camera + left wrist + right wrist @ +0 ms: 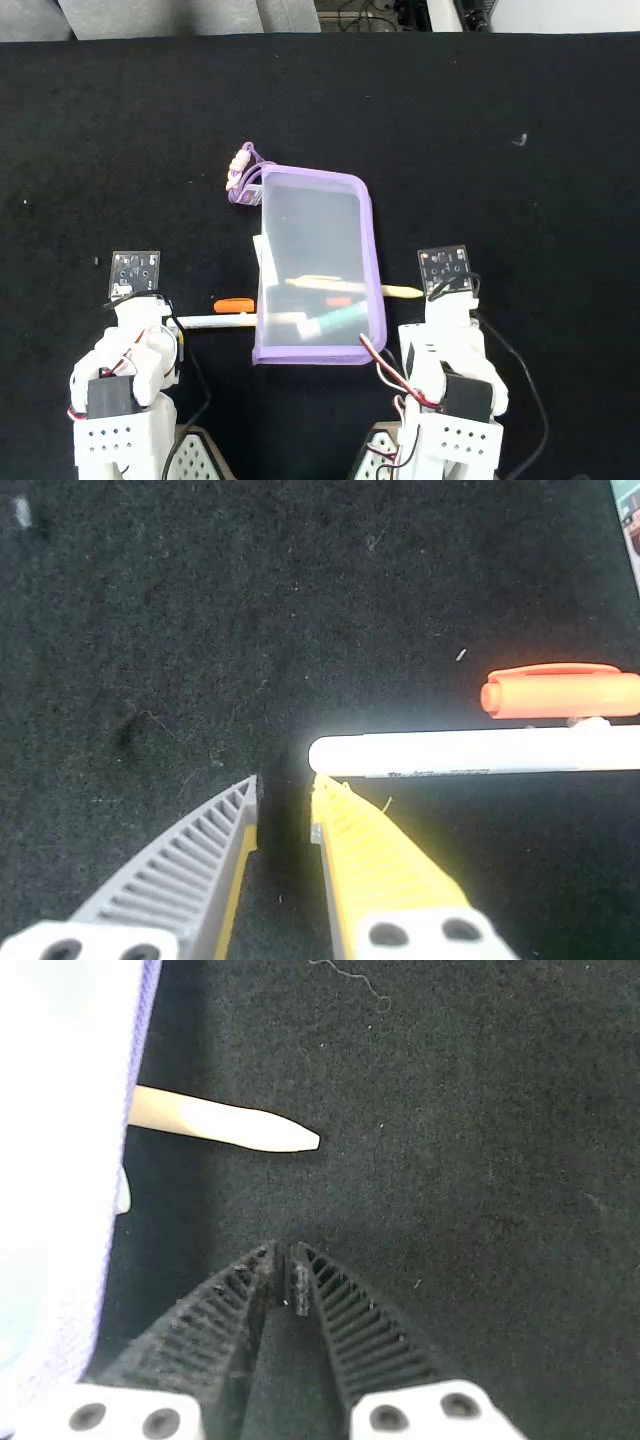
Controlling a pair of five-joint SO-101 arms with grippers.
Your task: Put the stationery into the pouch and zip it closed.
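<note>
Black cloth covers the table (520,110) from edge to edge, with a thin strip of pale room and some cables past its far edge. Wide bare cloth lies along the left side, the far side and the right side. At the near left stands the left arm; its wrist view shows the left gripper (285,785) just above the cloth with its grey and yellow fingers a narrow gap apart and nothing between them. Its yellow tip sits just beside the blunt end of a white pen (470,752), which lies across the cloth and runs under the pouch's left edge. An orange pen cap (560,692) lies parallel just beyond the pen. In the middle lies the purple-trimmed translucent pouch (315,230), flat, its long side pointing away from the arms, with a zip charm (242,175) at its far left corner. Through its clear face a green marker (335,320) and other stationery show near the end closest to the arms. A cream stick (230,1125) juts from the pouch's right edge, its rounded tip on bare cloth. Near that tip hangs the right gripper (282,1255), its black fingers closed together, tips touching and empty, close beside the pouch's right border.
</note>
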